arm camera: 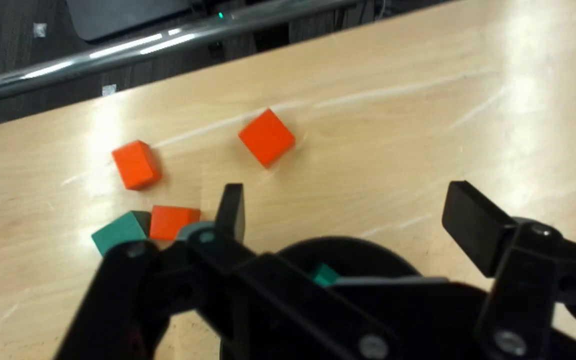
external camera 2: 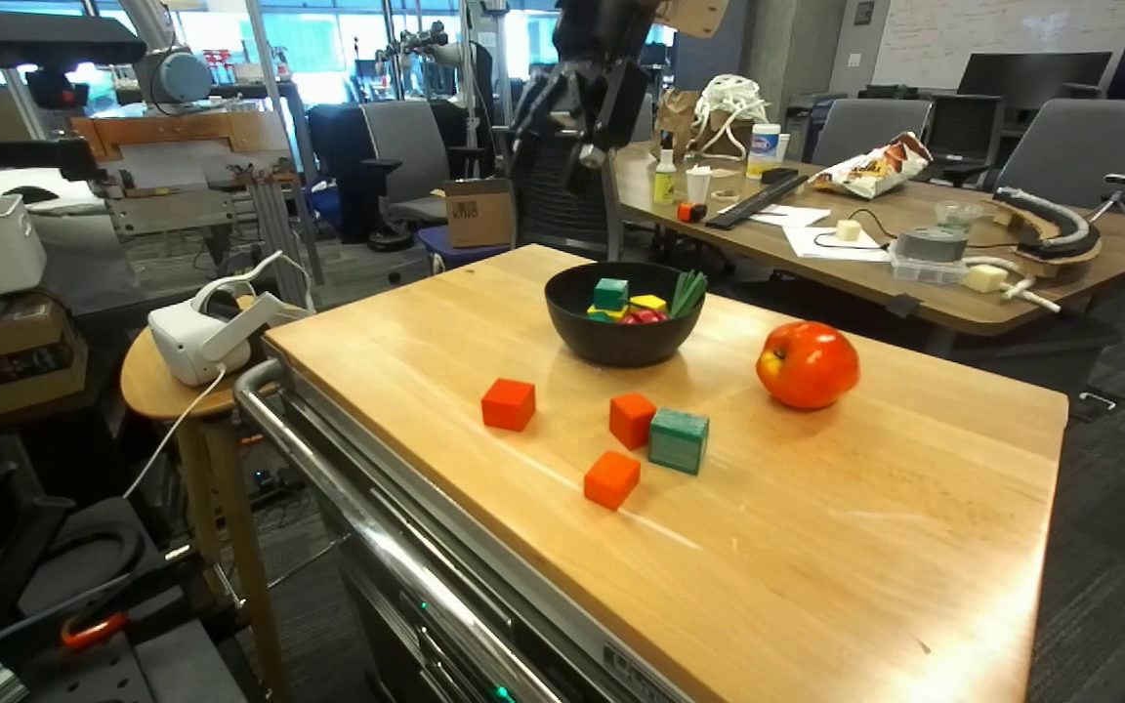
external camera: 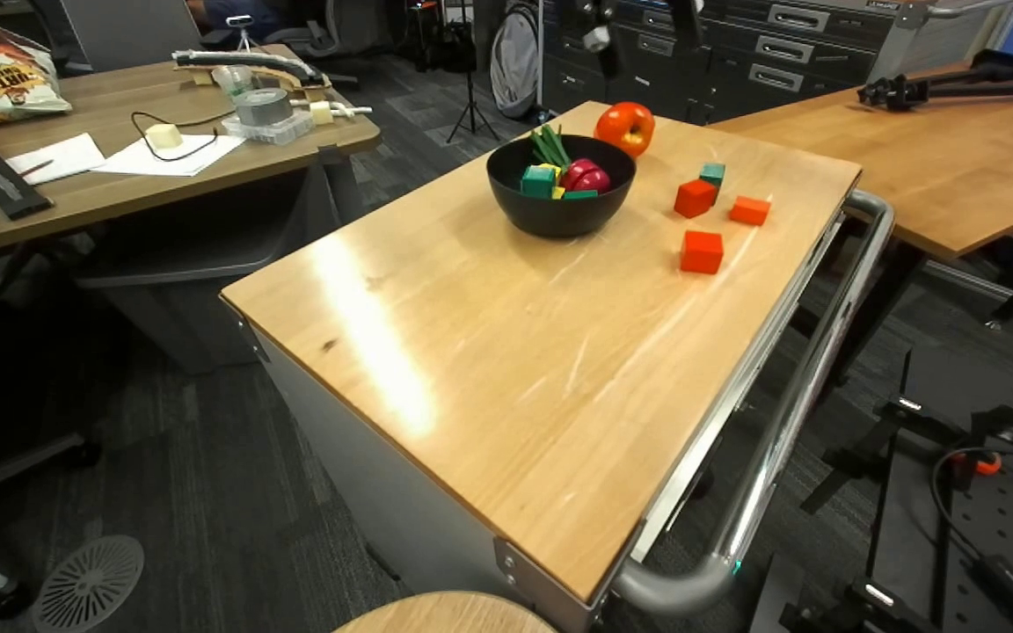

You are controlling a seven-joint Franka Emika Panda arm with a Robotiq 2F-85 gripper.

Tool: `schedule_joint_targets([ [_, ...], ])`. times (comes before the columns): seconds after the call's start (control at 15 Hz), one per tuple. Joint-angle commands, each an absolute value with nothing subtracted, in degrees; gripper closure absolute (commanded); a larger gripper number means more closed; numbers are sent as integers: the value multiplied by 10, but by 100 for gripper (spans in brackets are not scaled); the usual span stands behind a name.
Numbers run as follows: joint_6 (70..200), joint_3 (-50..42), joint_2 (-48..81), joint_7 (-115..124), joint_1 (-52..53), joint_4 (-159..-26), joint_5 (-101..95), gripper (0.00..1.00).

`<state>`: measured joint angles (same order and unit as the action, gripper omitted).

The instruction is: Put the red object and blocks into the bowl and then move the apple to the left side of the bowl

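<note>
The red object (external camera: 592, 180) sits in the bowl (external camera: 559, 215), its green leaves (external camera: 550, 146) sticking up out of it. Packed in beside it, some partly hidden, are green blocks (external camera 2: 611, 293) and yellow blocks (external camera 2: 647, 304). Three red-orange blocks (external camera 2: 509, 404) and another green block (external camera 2: 679, 440) lie out on the tabletop (external camera: 515, 334), between the bowl and the metal rail (arm camera: 143, 47); that green block stands right beside a red-orange one, so each crowds one flank of the other. The apple (external camera 2: 808, 364) rests on the tabletop near the bowl. The gripper (arm camera: 350, 215) hangs high over the tabletop, its fingers (arm camera: 230, 207) spread wide; in the wrist view its body covers much of the bowl. Past the tabletop's edge another table (external camera: 111, 92) carries a chip bag (external camera: 16, 83), grey tape (external camera: 262, 108) and sheets of paper (external camera: 142, 158), and a white headset (external camera 2: 193, 344) sits on a round wooden stool (external camera 2: 147, 391)
</note>
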<state>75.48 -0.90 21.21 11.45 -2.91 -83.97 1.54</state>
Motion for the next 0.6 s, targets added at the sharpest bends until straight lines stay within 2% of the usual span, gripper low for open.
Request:
schedule_joint_targets([
  [0.0, 731, -15, 147, -17, -38, -905, -26, 0],
  [0.13, 743, -11, 136, -82, -40, -914, -43, 0],
  [0.2, 729, -16, 165, -27, -37, -882, -27, 0],
  [0.53, 733, -15, 153, -69, -39, -899, -34, 0],
])
